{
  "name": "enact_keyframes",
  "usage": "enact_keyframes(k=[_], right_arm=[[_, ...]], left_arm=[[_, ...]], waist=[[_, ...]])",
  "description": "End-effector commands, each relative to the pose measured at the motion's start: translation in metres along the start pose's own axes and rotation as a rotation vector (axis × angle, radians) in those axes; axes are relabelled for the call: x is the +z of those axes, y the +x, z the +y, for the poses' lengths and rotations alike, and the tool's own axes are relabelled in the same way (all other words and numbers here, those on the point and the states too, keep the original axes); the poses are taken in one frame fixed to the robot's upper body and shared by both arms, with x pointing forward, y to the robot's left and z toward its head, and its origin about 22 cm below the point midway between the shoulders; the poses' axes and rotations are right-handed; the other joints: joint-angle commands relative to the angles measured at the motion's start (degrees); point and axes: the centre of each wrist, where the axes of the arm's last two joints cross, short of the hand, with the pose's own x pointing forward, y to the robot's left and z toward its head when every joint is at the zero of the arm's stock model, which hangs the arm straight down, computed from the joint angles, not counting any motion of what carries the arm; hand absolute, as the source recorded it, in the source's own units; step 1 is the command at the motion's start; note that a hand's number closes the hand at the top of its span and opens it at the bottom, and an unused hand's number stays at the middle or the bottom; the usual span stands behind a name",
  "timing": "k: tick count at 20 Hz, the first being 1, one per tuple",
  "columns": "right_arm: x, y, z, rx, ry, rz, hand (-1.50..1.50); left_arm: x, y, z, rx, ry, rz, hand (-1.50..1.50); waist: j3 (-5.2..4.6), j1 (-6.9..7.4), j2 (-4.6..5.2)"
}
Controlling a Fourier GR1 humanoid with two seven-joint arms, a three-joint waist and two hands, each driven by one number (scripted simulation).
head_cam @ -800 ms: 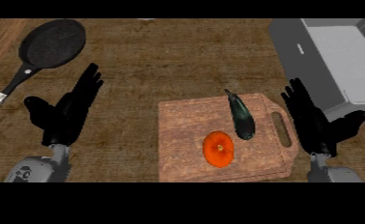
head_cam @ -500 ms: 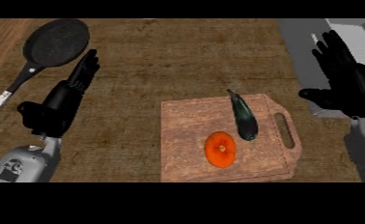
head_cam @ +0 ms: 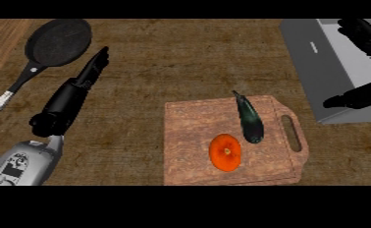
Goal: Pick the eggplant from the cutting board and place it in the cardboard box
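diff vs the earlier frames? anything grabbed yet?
Nothing grabbed. The right hand swung out to the view's right, over the grey box, mostly out of frame. The left hand turned edge-on, fingers toward the frying pan. Eggplant, tomato and cutting board unchanged.

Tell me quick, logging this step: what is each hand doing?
Left hand: open, fingers straight, holding nothing.
Right hand: at the view's right edge, over the box; fingers cannot be told.

eggplant (head_cam: 250, 120) on cutting board (head_cam: 188, 143), right of tomato (head_cam: 225, 152), box (head_cam: 319, 70) right
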Motion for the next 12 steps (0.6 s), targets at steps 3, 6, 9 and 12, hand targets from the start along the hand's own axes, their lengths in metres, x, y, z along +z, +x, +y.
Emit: enact_keyframes(k=[3, 6, 9, 12], right_arm=[[-0.016, 0.029, -0.011, 0.238, 0.194, -0.074, -1.5], [-0.019, 0.031, 0.006, 0.347, 0.346, -0.01, -1.5], [-0.037, 0.063, 0.025, 0.479, 0.47, 0.025, -1.5], [-0.044, 0.082, 0.035, 0.556, 0.594, 0.057, -1.5]], left_arm=[[0.003, -0.003, 0.001, -0.019, -0.011, -0.006, 0.0], [-0.003, -0.001, 0.011, -0.001, -0.003, -0.018, 0.0], [-0.004, -0.002, 0.012, -0.016, -0.019, -0.026, 0.0], [0.004, -0.009, 0.007, -0.015, -0.026, 0.004, 0.0]], waist=[[0.02, 0.23, -0.25], [-0.01, -0.08, -0.25], [-0.1, 0.48, -0.24], [-0.08, 0.28, -0.44]])
